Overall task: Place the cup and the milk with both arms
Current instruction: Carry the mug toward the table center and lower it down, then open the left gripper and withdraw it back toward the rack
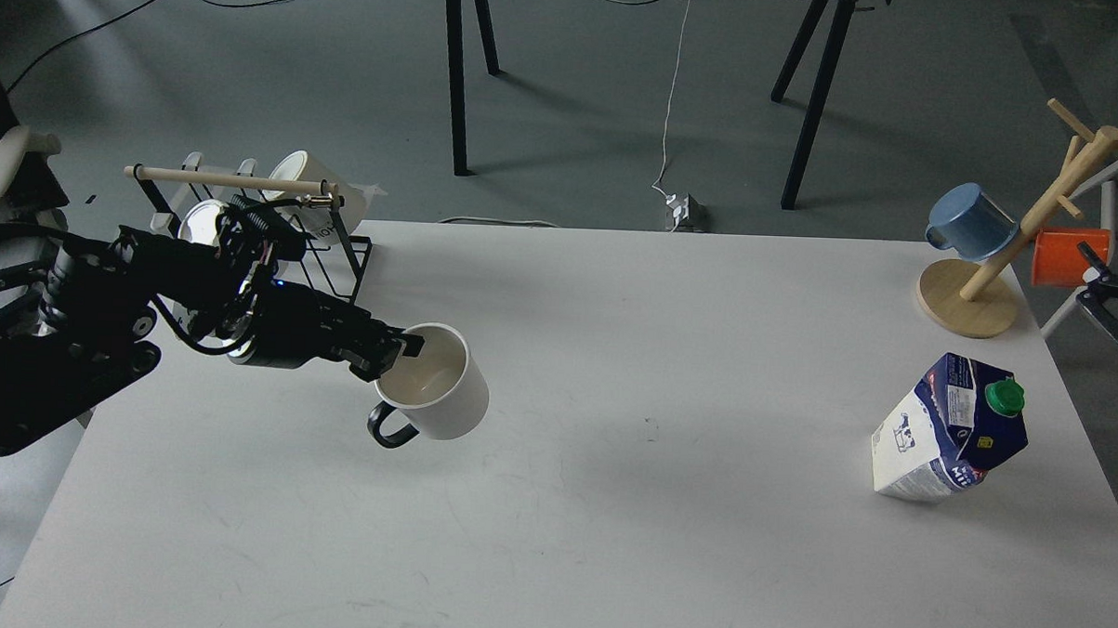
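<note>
The cup (440, 395), a white mug with a cream inside and a black handle, hangs tilted a little above the white table (607, 539), left of centre. My left gripper (396, 353) is shut on its far-left rim, one finger inside and one outside. The milk (947, 430), a dark blue and white carton with a green cap, stands upright on the table at the right. My right gripper (1084, 277) is at the right edge of the view, off the table, above and right of the carton. Its jaws look apart and empty.
A black wire rack (333, 250) with a wooden bar holds two cream mugs at the table's back left, partly behind my left arm. A wooden mug tree (969, 300) with a blue cup (971, 221) and an orange cup (1063, 257) stands at the back right.
</note>
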`<state>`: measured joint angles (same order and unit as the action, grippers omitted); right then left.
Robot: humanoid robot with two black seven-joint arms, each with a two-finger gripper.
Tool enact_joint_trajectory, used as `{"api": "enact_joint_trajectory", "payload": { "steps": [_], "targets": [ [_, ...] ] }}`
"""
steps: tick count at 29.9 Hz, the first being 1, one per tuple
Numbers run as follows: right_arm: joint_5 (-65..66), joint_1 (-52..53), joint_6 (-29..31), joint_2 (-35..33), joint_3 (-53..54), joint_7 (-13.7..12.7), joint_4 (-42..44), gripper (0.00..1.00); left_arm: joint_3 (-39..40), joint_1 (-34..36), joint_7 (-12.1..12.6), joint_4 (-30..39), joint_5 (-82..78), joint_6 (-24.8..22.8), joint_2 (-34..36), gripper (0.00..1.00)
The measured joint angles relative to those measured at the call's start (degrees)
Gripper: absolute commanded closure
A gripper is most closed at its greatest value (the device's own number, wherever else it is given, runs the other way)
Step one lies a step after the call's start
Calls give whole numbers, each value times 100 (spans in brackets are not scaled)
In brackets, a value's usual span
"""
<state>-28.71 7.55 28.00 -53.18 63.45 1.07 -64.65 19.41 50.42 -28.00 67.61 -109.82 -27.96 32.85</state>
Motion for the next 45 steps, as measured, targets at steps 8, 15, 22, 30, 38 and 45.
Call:
{"api": "enact_joint_trajectory", "payload": {
  "steps": [8, 15, 22, 30, 38, 45],
  "targets": [
    [-29, 9, 0, -76, 76, 10, 53, 6, -139, 15, 0, -1317, -212, -5, -1764, 100],
    [-29, 10, 0, -187, 80, 10, 75, 6, -352, -31, 0, -1756, -509, -5, -2280, 96],
    [-22, 2, 0, -194, 65, 8, 84, 6, -386, -106, 0, -1777, -506, -5, -2292, 91],
    [-21, 1, 0, -194, 63, 7, 84, 6, -383, -231, 0, -1768, -497, -5, -2256, 77],
    [-94, 0, 0, -194, 86, 7, 72, 6, -336, -243, 0, -1708, -463, -4, -2160, 52],
    [-633, -48, 0, -231, 212, 3, 59, 7, -116, -234, 0, -1622, 397, -4, -1930, 16]
  ]
}}
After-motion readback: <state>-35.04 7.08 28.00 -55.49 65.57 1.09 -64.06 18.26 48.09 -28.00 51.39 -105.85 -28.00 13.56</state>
